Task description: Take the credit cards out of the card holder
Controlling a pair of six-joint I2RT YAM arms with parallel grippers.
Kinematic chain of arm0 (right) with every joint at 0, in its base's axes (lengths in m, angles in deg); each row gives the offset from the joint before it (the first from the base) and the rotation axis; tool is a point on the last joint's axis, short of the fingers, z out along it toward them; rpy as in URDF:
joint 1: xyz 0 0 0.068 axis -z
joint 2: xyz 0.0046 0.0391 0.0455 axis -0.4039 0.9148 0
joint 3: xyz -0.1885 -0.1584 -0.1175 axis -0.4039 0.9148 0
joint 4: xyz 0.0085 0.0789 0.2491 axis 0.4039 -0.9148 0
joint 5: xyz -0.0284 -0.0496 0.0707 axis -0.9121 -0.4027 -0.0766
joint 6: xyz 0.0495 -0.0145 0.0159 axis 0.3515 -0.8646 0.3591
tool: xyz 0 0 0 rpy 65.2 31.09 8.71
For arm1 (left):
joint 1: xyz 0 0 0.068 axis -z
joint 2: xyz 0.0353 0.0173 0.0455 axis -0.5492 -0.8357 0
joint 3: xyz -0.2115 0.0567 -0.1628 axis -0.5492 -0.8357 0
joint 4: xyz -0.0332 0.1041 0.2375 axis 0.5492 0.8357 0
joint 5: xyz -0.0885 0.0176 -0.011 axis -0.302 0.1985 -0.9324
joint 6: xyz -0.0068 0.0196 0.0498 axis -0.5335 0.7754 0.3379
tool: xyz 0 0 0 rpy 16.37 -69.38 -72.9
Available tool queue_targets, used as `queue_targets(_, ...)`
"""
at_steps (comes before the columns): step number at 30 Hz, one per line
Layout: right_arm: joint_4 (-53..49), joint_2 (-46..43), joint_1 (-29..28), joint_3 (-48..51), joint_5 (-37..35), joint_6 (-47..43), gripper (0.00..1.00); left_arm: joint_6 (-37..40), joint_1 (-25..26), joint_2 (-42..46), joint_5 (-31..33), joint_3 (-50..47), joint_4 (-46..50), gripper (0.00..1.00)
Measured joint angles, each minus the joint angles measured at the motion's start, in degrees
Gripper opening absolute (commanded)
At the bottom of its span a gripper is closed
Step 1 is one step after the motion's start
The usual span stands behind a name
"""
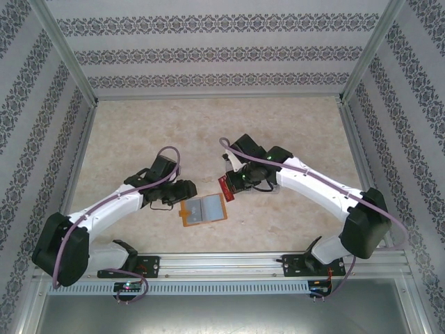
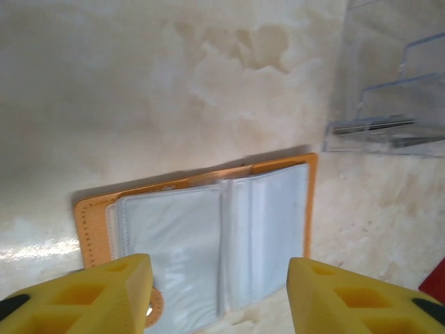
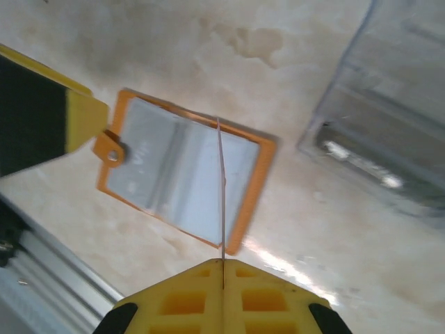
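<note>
Overhead I see the card holder (image 1: 204, 211) lying open and flat on the surface (image 1: 299, 125). It sits between the two arms towards the front edge, with its grey pockets facing up inside the orange border. My left fingers (image 2: 104, 292) are spread apart and grip nothing. They are low at the holder's left end, and one of them is just beside the round snap tab (image 3: 110, 147). My right fingers (image 3: 188, 299) are pressed together on a red card (image 1: 228, 186), held up just off the holder's back right corner. From the right wrist the card shows edge-on as a thin pale line. A clear plastic tray (image 2: 389, 104) stands near one corner of the holder, not touching it. I cannot tell whether the pockets hold cards.
</note>
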Motion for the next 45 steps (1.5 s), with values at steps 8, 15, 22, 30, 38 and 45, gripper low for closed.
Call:
queue_targets(8, -8.5, -3.2, 0.6, -2.6, -11.4, -16.3, 0.00, 0.2, 0.0, 2.5, 0.0, 2.9, 0.7, 0.61)
queue_targets(15, -9.1, -7.9, 0.6, -2.0, -22.1, -33.8, 0.00, 0.9, 0.0, 4.6, 0.0, 3.4, 1.3, 0.92)
queue_targets(22, -8.5, -6.3, 0.6, 1.9, -31.9, -50.1, 0.00, 1.9, 0.0, 4.7, 0.7, 3.5, 1.6, 1.00)
queue_targets(30, -4.0, -4.4, 0.8, 5.2, -38.2, -62.6, 0.00, 3.1, 0.0, 4.7, 1.5, 4.3, 2.6, 1.00)
queue_targets(38, 0.4, -2.8, 2.8, 7.9, -39.4, -67.1, 0.00, 3.3, 0.0, 4.7, 1.5, 4.3, 2.7, 0.99)
queue_targets(45, 3.2, -0.7, 3.3, 8.3, -39.3, -67.8, 0.00, 3.3, 0.0, 4.7, 1.5, 4.3, 2.8, 1.00)
